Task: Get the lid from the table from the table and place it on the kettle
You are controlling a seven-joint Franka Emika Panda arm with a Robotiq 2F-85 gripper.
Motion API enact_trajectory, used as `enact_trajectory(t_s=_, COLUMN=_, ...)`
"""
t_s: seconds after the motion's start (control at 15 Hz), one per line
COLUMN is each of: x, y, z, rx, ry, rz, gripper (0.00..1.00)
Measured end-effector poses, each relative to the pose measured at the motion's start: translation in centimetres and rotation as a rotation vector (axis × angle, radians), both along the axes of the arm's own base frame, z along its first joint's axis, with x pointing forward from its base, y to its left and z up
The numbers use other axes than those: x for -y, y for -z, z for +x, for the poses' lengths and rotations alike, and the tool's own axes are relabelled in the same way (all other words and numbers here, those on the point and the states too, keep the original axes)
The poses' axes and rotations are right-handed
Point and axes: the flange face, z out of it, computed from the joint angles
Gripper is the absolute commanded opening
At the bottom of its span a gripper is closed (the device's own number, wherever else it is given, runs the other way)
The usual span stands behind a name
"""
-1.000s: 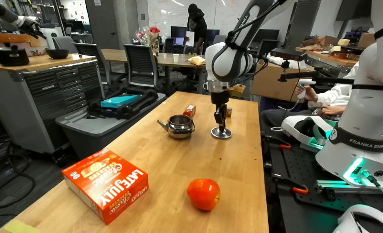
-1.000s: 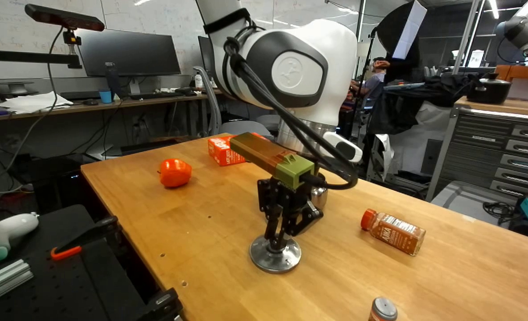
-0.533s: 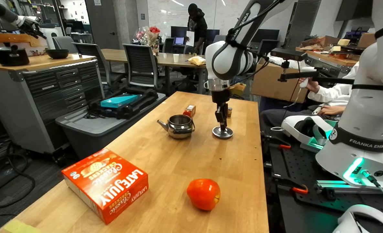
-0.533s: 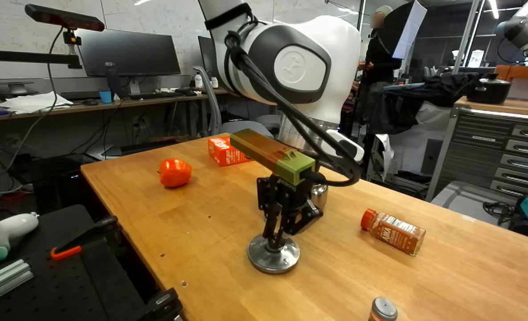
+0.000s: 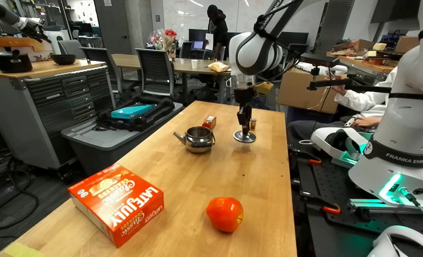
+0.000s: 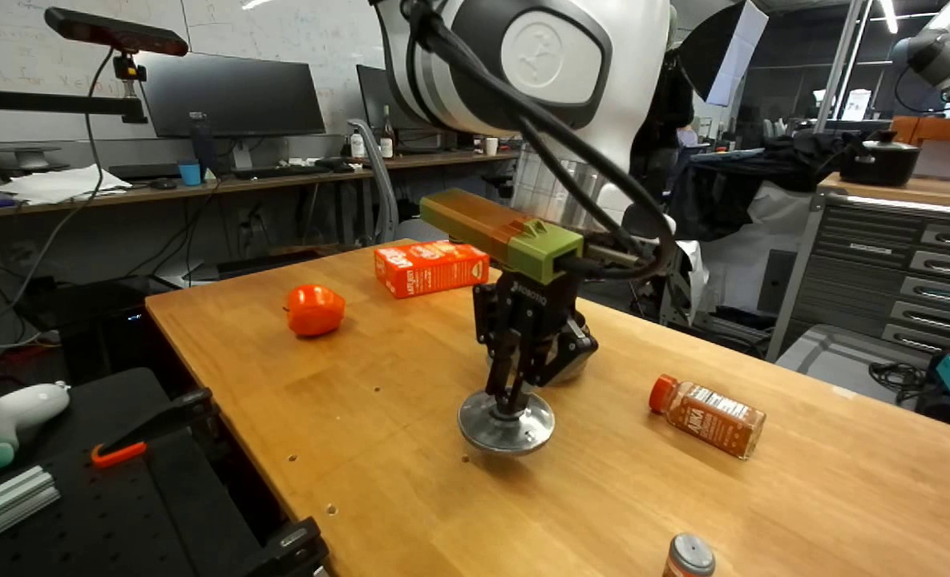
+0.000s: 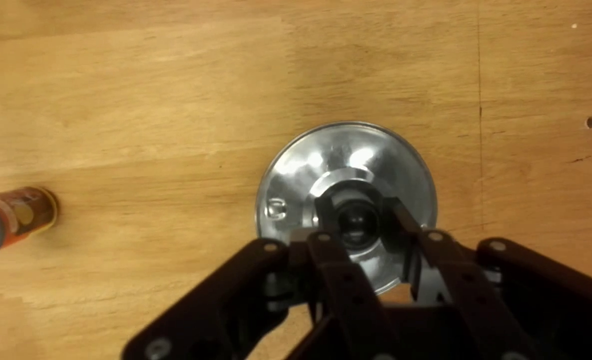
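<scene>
The lid (image 5: 240,138), a silvery disc with a dark knob, hangs a little above the wooden table (image 5: 182,185), roughly level. It also shows in an exterior view (image 6: 499,437) and the wrist view (image 7: 291,175). My gripper (image 7: 358,217) points down with its two fingers closed on the lid's dark knob. The gripper also shows in both exterior views (image 5: 245,129) (image 6: 511,397). The steel kettle (image 5: 199,142) stands upright and open-topped on the table, spout away from the gripper. It is beside and apart from the lid. In an exterior view the kettle (image 6: 577,365) is mostly hidden behind the gripper.
A spice bottle (image 6: 709,417) lies on its side past the kettle. A small jar (image 6: 689,554) stands near the gripper, also in the wrist view (image 7: 18,217). A red-orange fruit (image 5: 225,214) and a cracker box (image 5: 116,203) lie at the table's other end.
The gripper has risen with the lid in it, and the lid has come up off the table. The kettle and the other table objects have not moved.
</scene>
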Motion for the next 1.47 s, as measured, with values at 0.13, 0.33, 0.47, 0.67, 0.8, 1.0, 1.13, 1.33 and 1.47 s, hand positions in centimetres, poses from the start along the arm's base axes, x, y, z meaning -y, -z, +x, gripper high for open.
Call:
enact_trajectory(t_s=0.13, x=0.1, y=-1.4, z=0.2, rx=0.018, ry=0.003, rz=0.0, gripper=0.09)
enact_trajectory(t_s=0.33, x=0.2, y=-3.4, z=0.4, rx=0.033, ry=0.006, rz=0.003, gripper=0.1)
enact_trajectory(t_s=0.47, x=0.2, y=-4.5, z=0.5, rx=0.037, ry=0.01, rz=0.005, gripper=0.1)
enact_trajectory(t_s=0.67, x=0.2, y=-5.9, z=0.7, rx=0.034, ry=0.026, rz=0.007, gripper=0.08)
enact_trajectory(t_s=0.8, x=0.2, y=-6.8, z=0.9, rx=0.039, ry=0.044, rz=0.005, gripper=0.08)
enact_trajectory(t_s=1.0, x=0.1, y=-8.5, z=1.2, rx=0.052, ry=0.075, rz=0.002, gripper=0.07)
enact_trajectory(t_s=1.13, x=0.0, y=-9.7, z=1.4, rx=0.062, ry=0.093, rz=-0.001, gripper=0.07)
enact_trajectory(t_s=1.33, x=-0.3, y=-11.0, z=1.7, rx=0.074, ry=0.113, rz=-0.004, gripper=0.07)
enact_trajectory(t_s=1.47, x=-0.5, y=-11.7, z=2.1, rx=0.082, ry=0.12, rz=-0.006, gripper=0.07)
